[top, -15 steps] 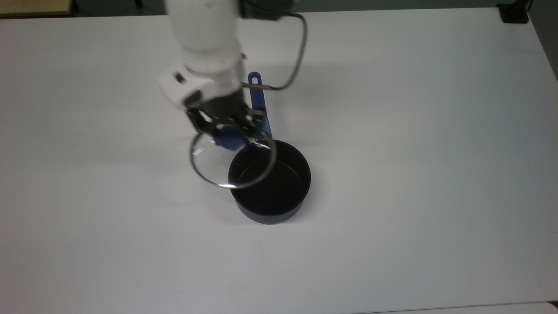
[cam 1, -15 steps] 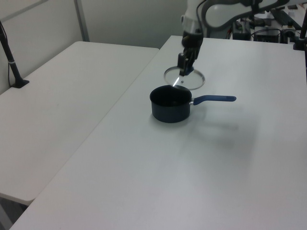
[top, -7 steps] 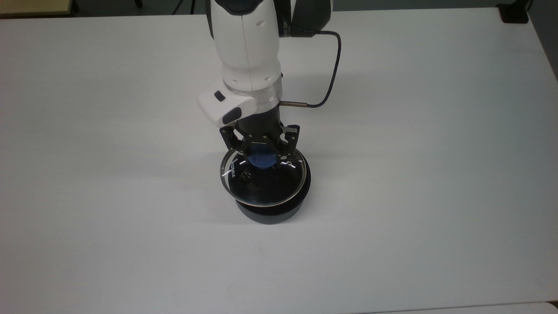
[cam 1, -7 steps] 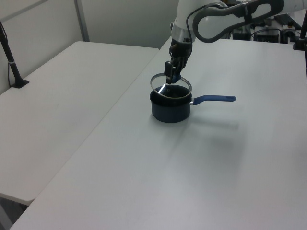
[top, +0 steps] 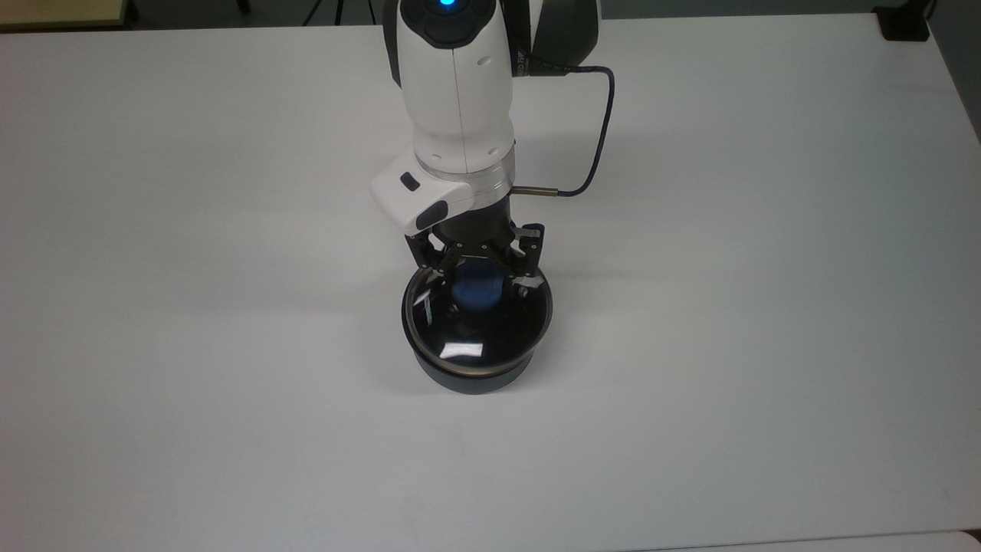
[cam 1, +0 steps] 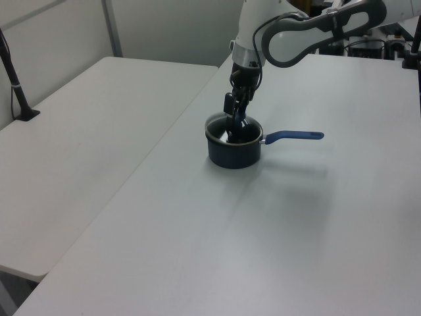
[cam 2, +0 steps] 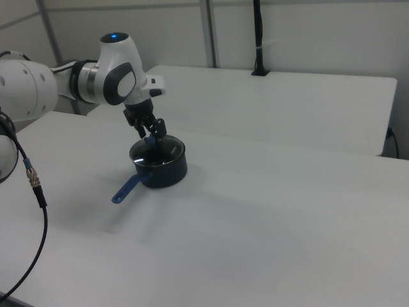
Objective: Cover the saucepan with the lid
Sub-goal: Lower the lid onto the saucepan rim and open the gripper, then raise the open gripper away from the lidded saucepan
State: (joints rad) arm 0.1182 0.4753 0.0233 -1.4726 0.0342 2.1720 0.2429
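Observation:
The dark navy saucepan (top: 471, 377) stands on the white table; the arm hides its long blue handle in the top view, and the handle (cam 1: 296, 136) points to the left view's right. The clear glass lid (top: 467, 349) lies level on the pan's rim and covers its mouth. My gripper (top: 479, 287) stands straight above it, opening around the lid's blue knob (top: 476, 292), one finger on each side. The right view shows the gripper (cam 2: 152, 134) on top of the saucepan (cam 2: 167, 173).
A black cable (top: 598, 138) loops from the wrist to the top view's right. The white table (top: 728, 307) is bare around the pan. A second table (cam 1: 85, 131) with a black post (cam 1: 16, 85) lies at the left view's left.
The gripper carried the lid from beside the pan to over it, then lowered it. The lid hung tilted above the rim half a second ago; it now rests flat on the saucepan.

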